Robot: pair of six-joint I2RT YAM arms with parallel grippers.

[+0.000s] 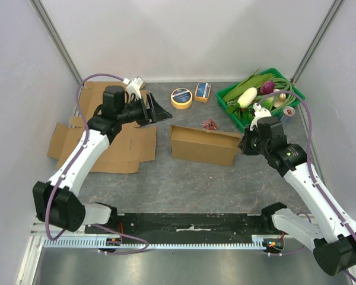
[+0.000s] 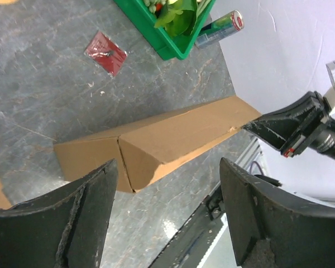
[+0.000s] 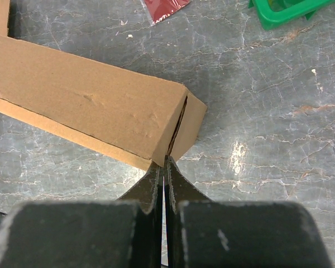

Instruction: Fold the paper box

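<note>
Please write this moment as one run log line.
task: fold box | left jaws: open, apart from box | right jaws: shut, tips at box end | box: lying on table

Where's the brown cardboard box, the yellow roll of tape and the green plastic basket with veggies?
Brown cardboard box [image 1: 203, 148]: top view, on its near side.
Yellow roll of tape [image 1: 173, 101]: top view, flat on the table.
Green plastic basket [image 1: 225, 100]: top view, at the far right of the table.

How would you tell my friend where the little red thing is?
Find the green basket at the far right of the table. Just to its left, beyond the long brown box, lies a small red packet. It is the only flat, dark red thing lying on the bare grey top.
</note>
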